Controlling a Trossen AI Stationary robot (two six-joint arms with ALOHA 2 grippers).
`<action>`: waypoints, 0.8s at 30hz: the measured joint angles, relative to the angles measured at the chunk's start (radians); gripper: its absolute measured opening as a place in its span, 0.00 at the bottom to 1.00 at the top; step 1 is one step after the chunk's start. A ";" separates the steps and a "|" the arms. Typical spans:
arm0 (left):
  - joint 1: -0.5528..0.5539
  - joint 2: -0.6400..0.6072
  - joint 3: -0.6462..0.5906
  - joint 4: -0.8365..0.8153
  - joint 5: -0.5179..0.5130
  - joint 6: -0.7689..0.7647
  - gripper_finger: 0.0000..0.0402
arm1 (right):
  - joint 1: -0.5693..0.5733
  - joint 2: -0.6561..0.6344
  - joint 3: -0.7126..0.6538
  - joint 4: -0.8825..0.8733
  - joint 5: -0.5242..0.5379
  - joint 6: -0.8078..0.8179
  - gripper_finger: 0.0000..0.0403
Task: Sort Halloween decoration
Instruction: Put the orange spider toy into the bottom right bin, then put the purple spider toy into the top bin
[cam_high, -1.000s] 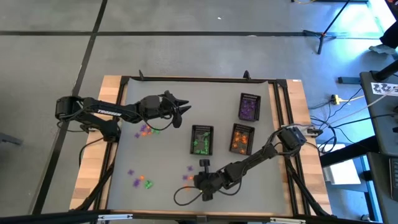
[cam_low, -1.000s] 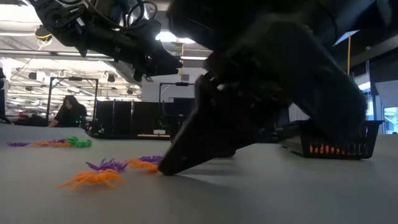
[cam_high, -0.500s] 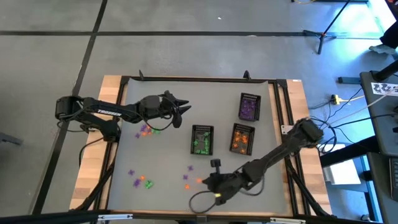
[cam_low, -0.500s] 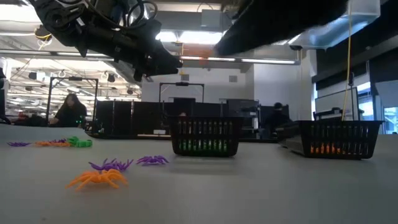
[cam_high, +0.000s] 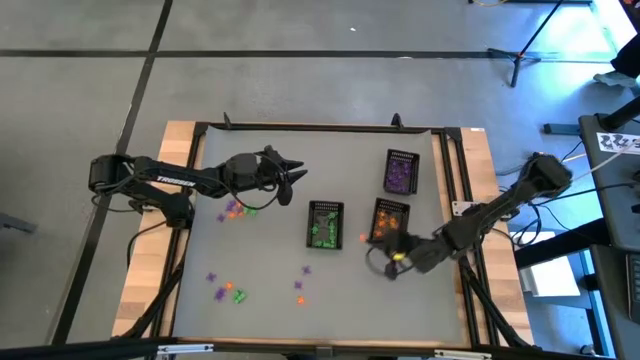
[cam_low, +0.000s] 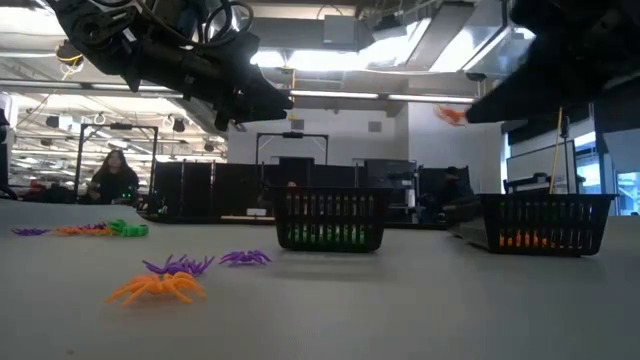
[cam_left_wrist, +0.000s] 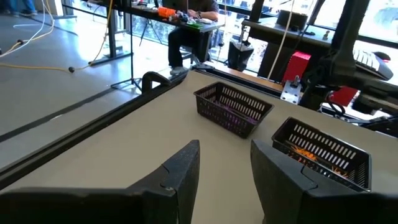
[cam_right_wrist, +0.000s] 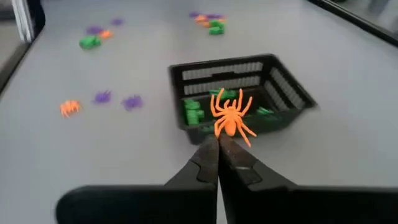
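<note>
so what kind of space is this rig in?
Looks like a robotics lab or open workshop: a person at a desk beyond the table, black equipment racks behind, cables on the concrete floor, strip lights overhead.

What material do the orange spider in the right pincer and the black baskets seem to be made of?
Orange spider: probably molded plastic, with one uniform bright colour and thin stiff legs; the right pincer is shut on it.
Black baskets: metal wire mesh or plastic, matte black; the fine upright bars show, but the look leaves it open.
</note>
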 joint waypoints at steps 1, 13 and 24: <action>0.000 0.000 0.000 0.000 0.000 0.000 0.34 | 0.000 -0.041 -0.031 0.002 0.000 0.023 0.01; 0.000 0.000 0.000 0.002 0.000 0.000 0.34 | 0.000 -0.179 -0.190 -0.043 -0.011 0.203 0.12; 0.000 0.000 0.000 0.002 0.000 0.000 0.34 | 0.001 -0.156 -0.189 0.310 -0.056 0.086 0.33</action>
